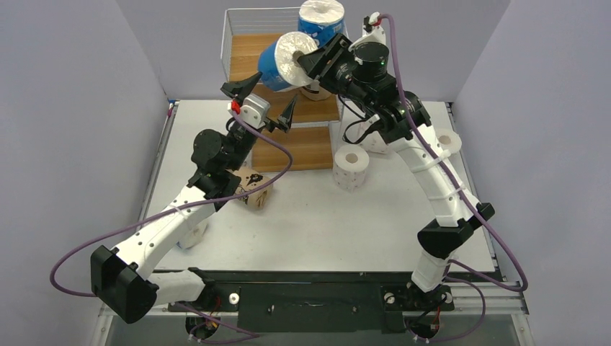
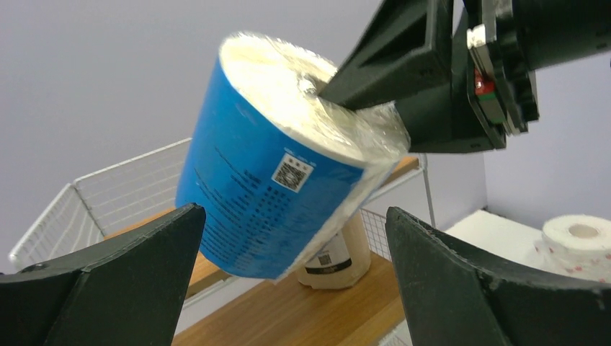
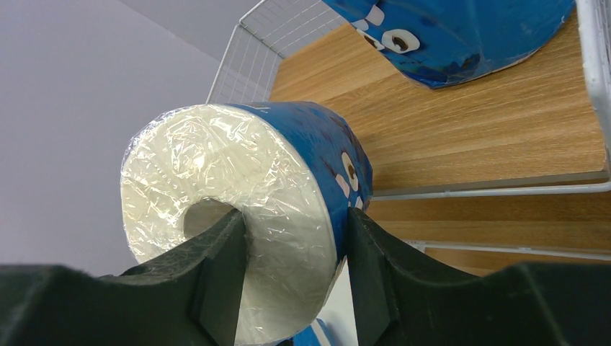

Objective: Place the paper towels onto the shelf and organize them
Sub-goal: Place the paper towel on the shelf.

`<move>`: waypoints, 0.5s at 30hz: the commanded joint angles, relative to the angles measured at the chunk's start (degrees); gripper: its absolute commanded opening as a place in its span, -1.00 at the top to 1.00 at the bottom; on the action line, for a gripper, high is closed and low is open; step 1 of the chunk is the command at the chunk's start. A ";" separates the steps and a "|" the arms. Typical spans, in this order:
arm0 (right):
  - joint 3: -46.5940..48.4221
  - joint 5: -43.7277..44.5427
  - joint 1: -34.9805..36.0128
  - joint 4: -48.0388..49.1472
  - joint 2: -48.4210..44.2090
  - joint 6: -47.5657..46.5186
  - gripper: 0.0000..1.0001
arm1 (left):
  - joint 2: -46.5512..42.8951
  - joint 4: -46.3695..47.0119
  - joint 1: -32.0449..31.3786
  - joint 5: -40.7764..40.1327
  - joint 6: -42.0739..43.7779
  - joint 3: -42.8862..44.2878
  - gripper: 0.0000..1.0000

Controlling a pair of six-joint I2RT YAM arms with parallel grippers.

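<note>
The right pincer point(image 3: 294, 220) is clamped on a blue-wrapped paper towel roll point(image 3: 216, 180), one finger inside the hollow core and the other outside on the wrap, holding it tilted in the air. Just below it the left pincer point(image 2: 292, 213) stands wide apart, touching nothing. Beyond the held roll is the shelf point(image 1: 245, 54), with a second blue roll point(image 1: 322, 18) on its top board. A white roll point(image 1: 351, 167) stands on the worktop point(image 1: 310, 223) below.

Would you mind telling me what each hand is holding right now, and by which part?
The right hand holds a blue-wrapped roll by its wall, one finger inside the hollow core, the other outside. The left hand is open and empty.
</note>
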 commanded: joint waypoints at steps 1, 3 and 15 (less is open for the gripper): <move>3.48 -0.60 0.45 6.31 0.10 1.34 0.28 | 0.17 6.93 0.26 -3.60 0.74 2.44 -0.93; 3.36 -0.73 0.65 6.28 0.27 1.38 0.26 | 0.86 6.87 0.25 -3.99 1.06 3.44 -0.93; 3.46 -1.53 0.61 6.35 0.59 1.33 0.15 | 4.63 5.22 0.64 -5.37 0.79 6.66 -0.93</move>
